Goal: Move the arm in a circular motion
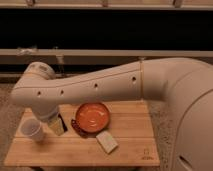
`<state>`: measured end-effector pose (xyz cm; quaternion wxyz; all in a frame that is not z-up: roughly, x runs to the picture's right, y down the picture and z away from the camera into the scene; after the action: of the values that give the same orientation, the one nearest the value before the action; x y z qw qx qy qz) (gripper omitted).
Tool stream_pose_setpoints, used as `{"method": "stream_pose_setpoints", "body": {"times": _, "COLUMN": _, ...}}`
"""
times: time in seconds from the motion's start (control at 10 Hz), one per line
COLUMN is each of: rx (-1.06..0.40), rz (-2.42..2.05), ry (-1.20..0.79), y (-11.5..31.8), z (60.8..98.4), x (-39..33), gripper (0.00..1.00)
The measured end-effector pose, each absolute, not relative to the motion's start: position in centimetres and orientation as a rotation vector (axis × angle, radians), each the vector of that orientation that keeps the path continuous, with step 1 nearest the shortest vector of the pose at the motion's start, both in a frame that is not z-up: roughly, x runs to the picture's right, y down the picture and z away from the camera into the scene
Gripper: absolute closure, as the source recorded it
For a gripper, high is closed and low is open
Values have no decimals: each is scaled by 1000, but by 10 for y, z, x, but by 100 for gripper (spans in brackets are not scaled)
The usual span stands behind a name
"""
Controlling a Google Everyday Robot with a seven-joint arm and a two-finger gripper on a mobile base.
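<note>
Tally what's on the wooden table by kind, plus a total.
White cup: 1
Orange bowl: 1
Pale flat block: 1
Dark flat item, partly hidden behind the arm: 1
Small dark red item beside the bowl: 1
Total in view: 5
The gripper hangs over the table, between cup and bowl.

Dim room, dark window, wooden table.
A wide black window (100,30) ran across the back under a pale frame, with a pale ledge (100,53) along its foot and a darker wall strip below. A light slatted wood table (131,146) stood in front on speckled grey floor (7,107). The light was warm and low. The gripper (54,124) hung over the table's left end.
</note>
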<state>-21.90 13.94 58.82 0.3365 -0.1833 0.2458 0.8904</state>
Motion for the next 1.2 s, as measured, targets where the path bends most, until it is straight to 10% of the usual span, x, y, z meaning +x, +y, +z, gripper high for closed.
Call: {"method": "stream_pose_setpoints", "body": {"times": 1.2, "rx": -260, "rz": 2619, "ry": 936, "y": 192, "z": 579, "x": -49, "gripper": 20}}
